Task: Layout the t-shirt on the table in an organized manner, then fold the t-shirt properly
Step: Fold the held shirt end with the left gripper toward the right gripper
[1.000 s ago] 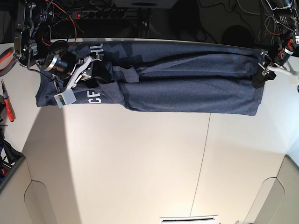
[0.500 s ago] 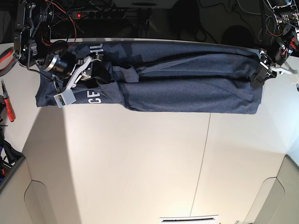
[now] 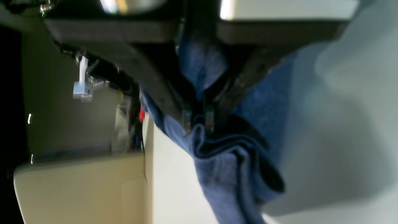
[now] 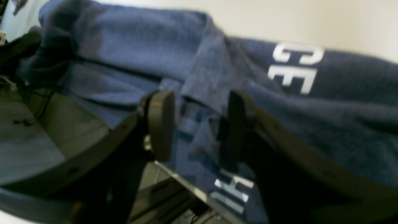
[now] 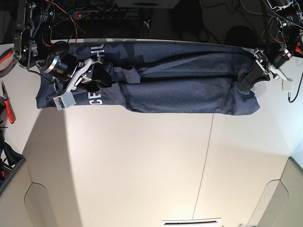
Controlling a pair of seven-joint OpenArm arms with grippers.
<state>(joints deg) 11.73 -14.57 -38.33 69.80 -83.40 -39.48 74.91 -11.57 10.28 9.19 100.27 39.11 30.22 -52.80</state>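
The navy t-shirt [image 5: 189, 90] lies bunched in a long band along the far edge of the white table [image 5: 142, 165], with white letters [image 5: 95, 98] near its left end. My left gripper [image 5: 246, 81] is at the shirt's right end. In the left wrist view it [image 3: 198, 123] is shut on a fold of the shirt [image 3: 230, 174]. My right gripper [image 5: 92, 75] is over the shirt's left end. In the right wrist view it [image 4: 196, 124] is open, its fingers [image 4: 158, 124] standing either side of a ridge of the shirt [image 4: 311, 124].
Red-handled pliers [image 5: 7, 104] lie at the table's left edge. A power strip [image 5: 109, 14] and cables sit behind the table. A thin dark seam [image 5: 206, 156] runs across the tabletop. A white sheet [image 5: 191, 222] is at the near edge.
My left gripper has moved inward, to the left in the base view, carrying the shirt's right end with it. The right arm has barely moved.
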